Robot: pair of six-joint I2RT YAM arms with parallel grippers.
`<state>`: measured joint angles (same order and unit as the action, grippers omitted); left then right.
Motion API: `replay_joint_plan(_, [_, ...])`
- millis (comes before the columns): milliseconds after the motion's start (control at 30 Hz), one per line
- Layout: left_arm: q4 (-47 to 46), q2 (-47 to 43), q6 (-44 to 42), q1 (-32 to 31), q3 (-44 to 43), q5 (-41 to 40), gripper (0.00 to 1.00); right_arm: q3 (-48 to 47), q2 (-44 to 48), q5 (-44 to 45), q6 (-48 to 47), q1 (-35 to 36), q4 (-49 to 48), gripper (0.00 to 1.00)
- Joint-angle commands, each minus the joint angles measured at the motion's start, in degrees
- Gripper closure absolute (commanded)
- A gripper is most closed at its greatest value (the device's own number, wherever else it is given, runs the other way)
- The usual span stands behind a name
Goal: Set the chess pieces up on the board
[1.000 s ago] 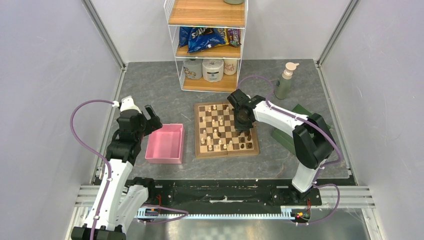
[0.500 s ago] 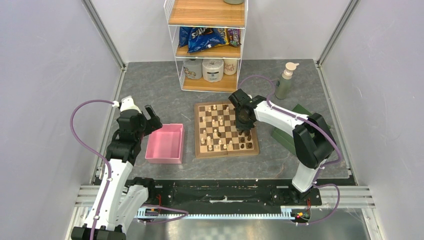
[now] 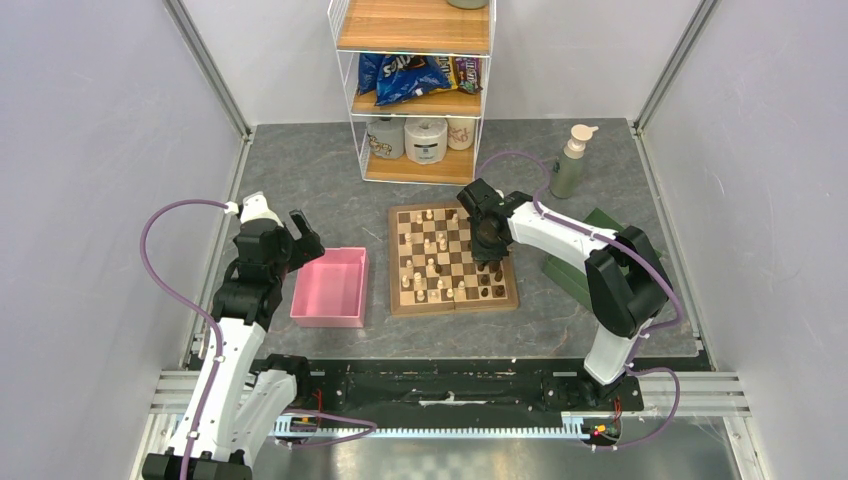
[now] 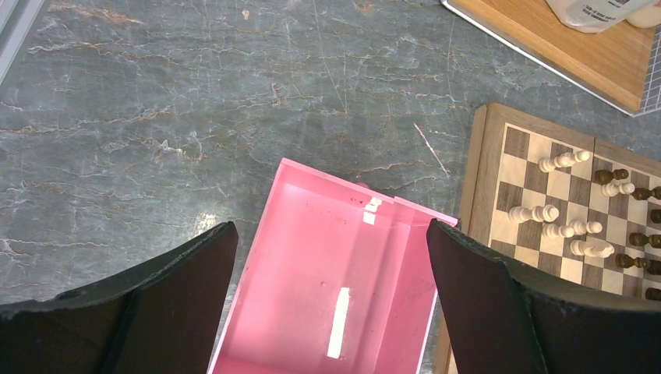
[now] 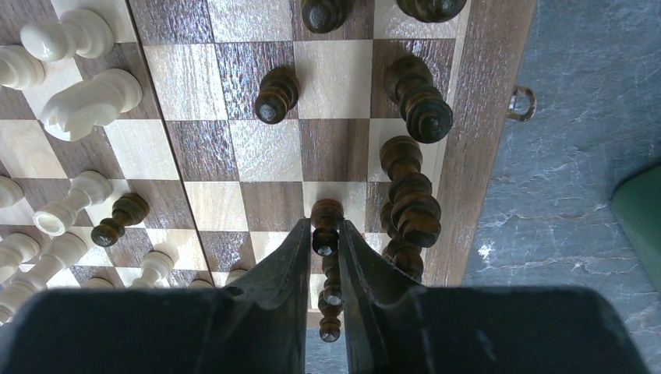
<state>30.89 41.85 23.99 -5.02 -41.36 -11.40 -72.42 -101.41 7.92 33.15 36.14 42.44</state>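
Right tool [image 5: 325, 222] is sitting low over the board's [image 5: 483, 156] 3 o'clock side, jaws nearly together with 1 dark pawn [image 5: 326, 231] standing between them. I cannot tell if it is clamping the pawn or has just let go.

Change: in the top view this tool [image 3: 490, 243] has barely shifted over the last second and is now holding there. Judging from that, 1 dark piece is being set down in the dark ranks and release is the step in hand. Many pieces are still waiting.

Left tool [image 4: 329, 234] has been staying released, jaws spread wide, hanging above the pink tray [image 4: 374, 199] at 9 o'clock of the board [image 3: 455, 309].

Views: the right wrist is showing what the top view is hiding under the arm. That is the pawn, dark pieces [image 5: 425, 109] crowding the 3 o'clock border, and cream pieces [image 5: 90, 101] standing at 9 o'clock. The top view is showing the layout, with the board mid-surface and the left tool [image 3: 300, 238] well apart from it. The left wrist is showing mostly the pink tray and the board's 9 o'clock edge [image 4: 475, 171].
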Motion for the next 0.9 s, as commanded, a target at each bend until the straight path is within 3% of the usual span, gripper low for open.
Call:
replay_joint_plan(0, [-1.7,-0.2,1.5,0.0,-0.9,0.7,0.01,-0.9,1.9,0.6,-0.9,-0.1,-0.6,0.72])
replay_joint_plan(367, [-1.7,-0.3,1.5,0.0,-0.9,0.6,0.01,-8.2,2.3,-5.2,-4.5,0.6,0.5,0.57])
replay_joint_plan(867, [-1.7,-0.5,1.5,0.0,-1.0,0.4,0.01,-16.5,-8.2,-7.7,-4.0,7.7,0.2,0.56])
